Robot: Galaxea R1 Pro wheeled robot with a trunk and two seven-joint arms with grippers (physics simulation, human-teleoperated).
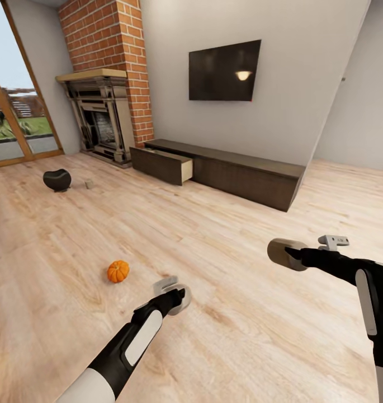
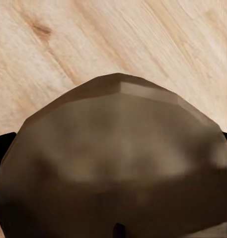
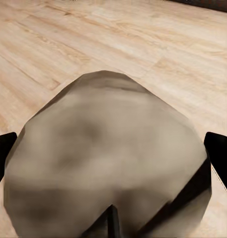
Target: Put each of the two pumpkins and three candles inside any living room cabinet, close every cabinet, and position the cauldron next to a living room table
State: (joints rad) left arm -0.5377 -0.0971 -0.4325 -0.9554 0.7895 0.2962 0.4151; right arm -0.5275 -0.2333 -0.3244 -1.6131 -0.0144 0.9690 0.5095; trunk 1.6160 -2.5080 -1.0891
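Note:
One orange pumpkin (image 1: 118, 271) lies on the wood floor, just left of my left gripper (image 1: 179, 296). That gripper is shut on a grey-brown candle (image 2: 118, 158), which bulks large between its black fingers (image 2: 1, 148). My right gripper (image 1: 285, 254) is held above the floor at the right, shut on a beige candle (image 3: 108, 158). The long dark-brown cabinet (image 1: 253, 176) runs along the far wall with its left drawer (image 1: 162, 165) pulled open. The black cauldron (image 1: 57, 179) sits on the floor at the far left, with a small grey thing (image 1: 89, 183) beside it that may be a candle.
An ornate fireplace (image 1: 102, 115) stands under a brick chimney left of the cabinet. A dark TV (image 1: 225, 71) hangs on the wall above the cabinet. Glass doors (image 1: 15, 112) fill the left wall. A passage opens at the right beyond the cabinet's end.

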